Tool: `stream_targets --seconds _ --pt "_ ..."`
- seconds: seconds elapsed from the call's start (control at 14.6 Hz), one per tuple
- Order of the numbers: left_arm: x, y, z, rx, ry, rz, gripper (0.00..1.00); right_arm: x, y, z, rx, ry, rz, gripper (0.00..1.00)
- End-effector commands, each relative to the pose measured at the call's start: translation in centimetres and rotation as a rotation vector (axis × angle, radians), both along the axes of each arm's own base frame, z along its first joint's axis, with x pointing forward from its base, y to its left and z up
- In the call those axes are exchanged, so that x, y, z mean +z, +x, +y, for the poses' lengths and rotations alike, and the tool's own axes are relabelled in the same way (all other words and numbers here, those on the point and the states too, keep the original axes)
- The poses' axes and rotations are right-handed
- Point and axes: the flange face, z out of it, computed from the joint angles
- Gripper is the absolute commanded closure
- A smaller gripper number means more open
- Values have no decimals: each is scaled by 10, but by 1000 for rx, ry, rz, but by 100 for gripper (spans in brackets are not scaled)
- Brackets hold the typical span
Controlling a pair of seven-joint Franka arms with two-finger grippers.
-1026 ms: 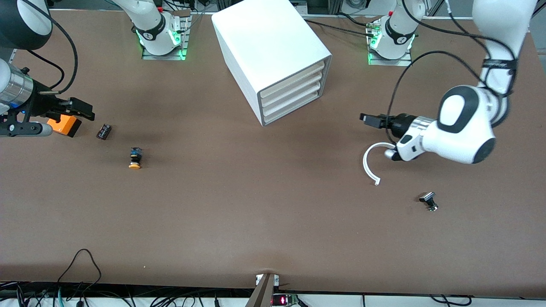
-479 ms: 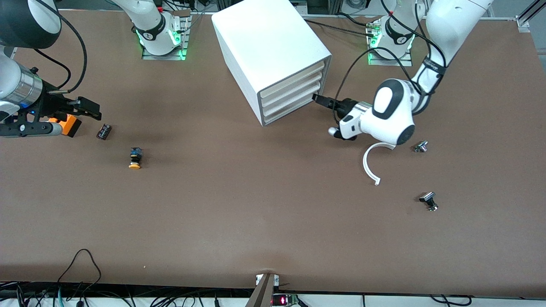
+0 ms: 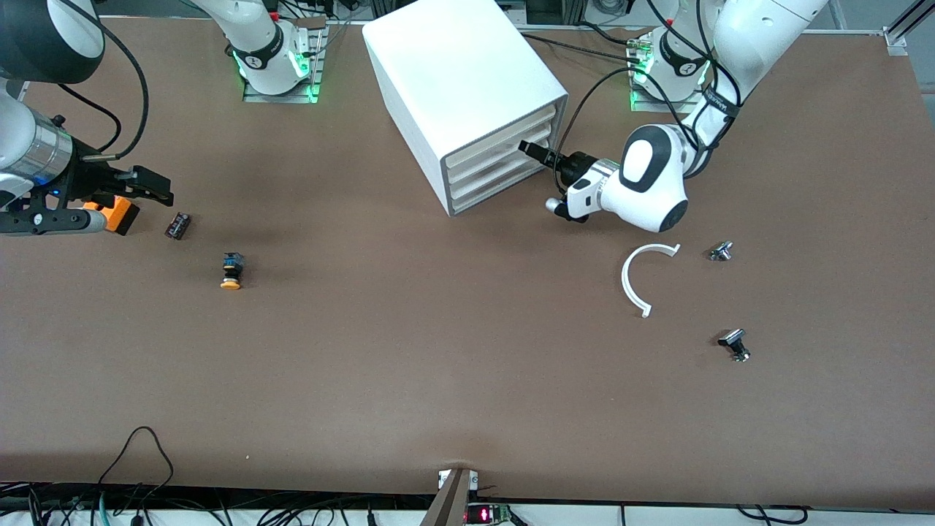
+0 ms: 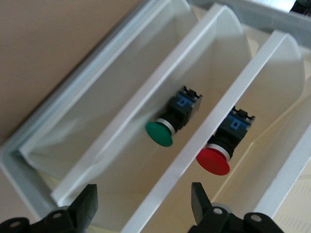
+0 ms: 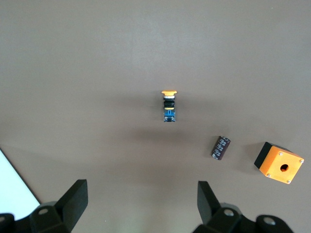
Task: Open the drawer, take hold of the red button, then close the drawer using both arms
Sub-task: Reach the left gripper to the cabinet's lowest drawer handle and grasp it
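The white cabinet stands in the middle of the table, and its four cream drawer fronts all look shut. My left gripper is open right at those fronts, near the upper drawers. In the left wrist view the gripper straddles a white drawer rim. The red-capped button shows inside one drawer, and a green-capped button in the drawer beside it. My right gripper is open and empty over the table at the right arm's end, and the right wrist view shows it too.
An orange-yellow capped button, a small black cylinder and an orange box with a hole lie near the right gripper. A white arc and two small metal parts lie toward the left arm's end.
My left arm swung from above the white arc to the cabinet's drawer fronts. My right gripper shifted slightly over the orange box a second ago, then stayed.
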Motion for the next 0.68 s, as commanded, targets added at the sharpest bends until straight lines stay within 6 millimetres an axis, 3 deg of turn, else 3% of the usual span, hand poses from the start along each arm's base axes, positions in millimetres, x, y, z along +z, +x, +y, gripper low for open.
stream_targets --seconds 0.0,0.07,0.21,0.41,0.62 --pt "7 -18 -15 1 -36 -4 30 5 0 2 13 12 -3 0" --pt "6 -20 -15 -1 -34 0 45 5 1 1 13 12 -6 0" --pt "2 -24 -13 -6 -28 9 100 5 0 1 11 12 -3 0" --pt "-3 -17 -5 8 -12 -1 100 5 1 3 12 17 -6 0" --pt "-6 6 21 67 14 -22 100 5 1 3 27 22 -11 0"
